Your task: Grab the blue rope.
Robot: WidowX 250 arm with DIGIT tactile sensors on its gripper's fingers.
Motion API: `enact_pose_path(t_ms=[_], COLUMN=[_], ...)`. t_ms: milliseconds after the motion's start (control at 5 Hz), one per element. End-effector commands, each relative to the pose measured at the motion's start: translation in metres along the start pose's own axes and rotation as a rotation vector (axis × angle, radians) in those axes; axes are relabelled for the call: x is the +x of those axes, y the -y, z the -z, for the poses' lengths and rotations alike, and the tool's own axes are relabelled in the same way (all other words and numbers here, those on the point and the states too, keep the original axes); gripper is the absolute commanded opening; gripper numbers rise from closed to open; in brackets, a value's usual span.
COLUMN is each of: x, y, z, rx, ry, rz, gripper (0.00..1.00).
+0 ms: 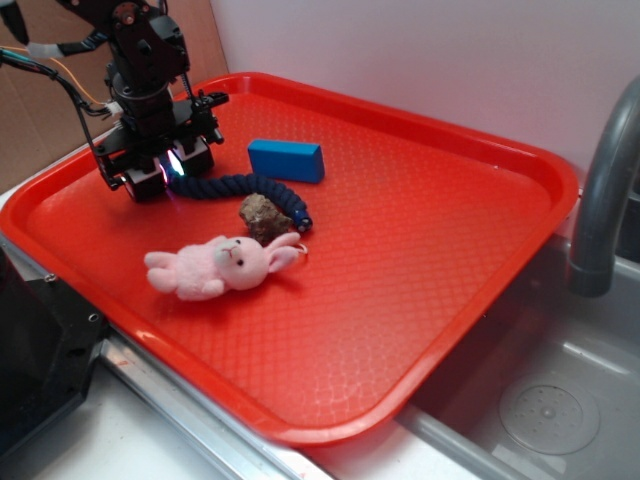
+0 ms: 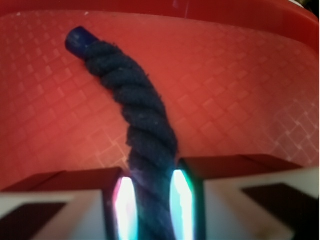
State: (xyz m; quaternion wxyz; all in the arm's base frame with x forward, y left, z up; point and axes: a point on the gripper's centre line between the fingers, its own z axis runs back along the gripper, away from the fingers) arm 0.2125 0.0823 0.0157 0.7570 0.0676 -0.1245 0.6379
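One red tray holds four loose things: one blue rope, one bright blue block, one brown rock-like lump and one pink plush bunny. The tray sits partly over a grey sink, with a grey faucet at the right edge.

The rope lies curved on the tray floor toward the back left, running from the gripper rightward, passing in front of the block and bending down beside the lump, which touches it. The bunny lies on its side nearer the front, apart from the rope.

The exterior view shows the whole layout and the black arm bent low over the rope's left end, but not how the fingers meet it. The wrist view fills that in: the rope passes between the two glowing finger pads, which sit close against its sides, so the gripper is narrowed around the cord. It also shows one brighter blue capped end resting on the tray, with the rim behind it.
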Motion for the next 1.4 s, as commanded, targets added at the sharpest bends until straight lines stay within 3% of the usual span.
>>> enact_pose_path(t_ms=[0,200,400,600,800,1000,1200], x=[0.013,0.012,0.006,0.007,0.012,0.013,0.012], y=[0.003,0.01,0.014,0.011,0.006,-0.002,0.004], z=[-0.042,-0.08,-0.12,-0.159,-0.183,-0.194,-0.189], rx=[0.01,-0.011,-0.091,-0.168,-0.226,-0.248,-0.205], ry=[-0.073,-0.175,-0.325,-0.326,-0.303,-0.226,-0.203], rz=[0.323,0.572,0.809,1.052,1.143,1.174,1.145], gripper=[0.0,0.0,0.0,0.0,0.0,0.0,0.0])
